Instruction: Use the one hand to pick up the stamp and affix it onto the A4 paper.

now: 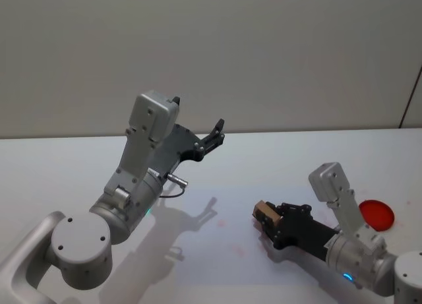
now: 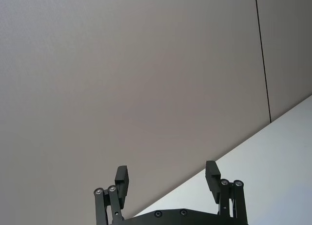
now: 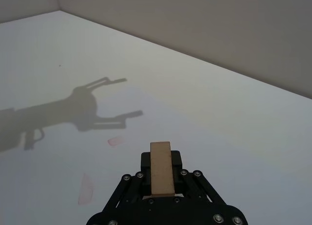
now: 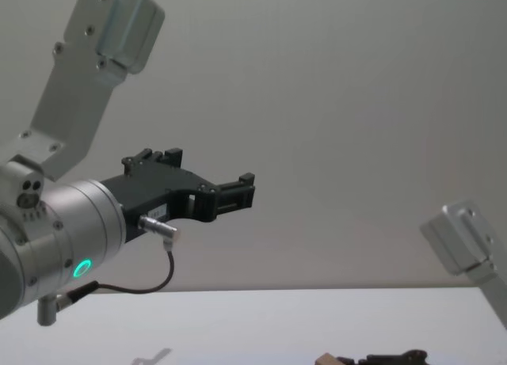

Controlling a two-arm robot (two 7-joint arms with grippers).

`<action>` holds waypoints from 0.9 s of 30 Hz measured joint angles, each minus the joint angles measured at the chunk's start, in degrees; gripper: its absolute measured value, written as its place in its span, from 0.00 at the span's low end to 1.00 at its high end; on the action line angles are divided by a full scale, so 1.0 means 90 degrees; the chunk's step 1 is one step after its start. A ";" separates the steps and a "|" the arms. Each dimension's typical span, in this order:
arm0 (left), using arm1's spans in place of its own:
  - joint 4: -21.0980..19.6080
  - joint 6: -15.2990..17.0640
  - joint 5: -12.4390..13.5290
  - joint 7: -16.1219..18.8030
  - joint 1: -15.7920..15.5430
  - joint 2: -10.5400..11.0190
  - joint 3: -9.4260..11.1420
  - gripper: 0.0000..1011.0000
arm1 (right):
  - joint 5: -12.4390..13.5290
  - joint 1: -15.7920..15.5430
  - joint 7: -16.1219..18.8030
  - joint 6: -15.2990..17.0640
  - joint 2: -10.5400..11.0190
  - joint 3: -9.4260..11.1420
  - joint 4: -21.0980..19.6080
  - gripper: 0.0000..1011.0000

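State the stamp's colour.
Light wooden brown; the stamp shows best in the right wrist view.

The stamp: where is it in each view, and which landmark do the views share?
Head view: stamp lower right, held by the right hand.
Right wrist view: stamp at the bottom centre, in that hand.
Chest view: stamp at the bottom edge.
Left wrist view: open left hand, wall, table.
Shared landmark: the white table.

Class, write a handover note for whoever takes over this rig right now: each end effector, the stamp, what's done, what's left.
Right end effector: shut on the stamp, low over the table.
Left end effector: open, raised, idle.
Done: stamp picked up. Faint red marks lie on the table nearby.
Left: press the stamp on the paper, whose edges I can't make out.
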 joint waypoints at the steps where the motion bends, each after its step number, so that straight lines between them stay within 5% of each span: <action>1: 0.0000 0.0000 0.0000 0.0000 0.0000 0.0000 0.0000 0.99 | -0.0026 -0.0004 0.0000 -0.0002 0.0000 -0.0007 0.0014 0.22; 27: 0.0000 0.0000 0.0000 0.0000 0.0000 0.0000 0.0000 0.99 | -0.0275 -0.0042 0.0017 0.0060 0.0070 -0.0062 0.0038 0.22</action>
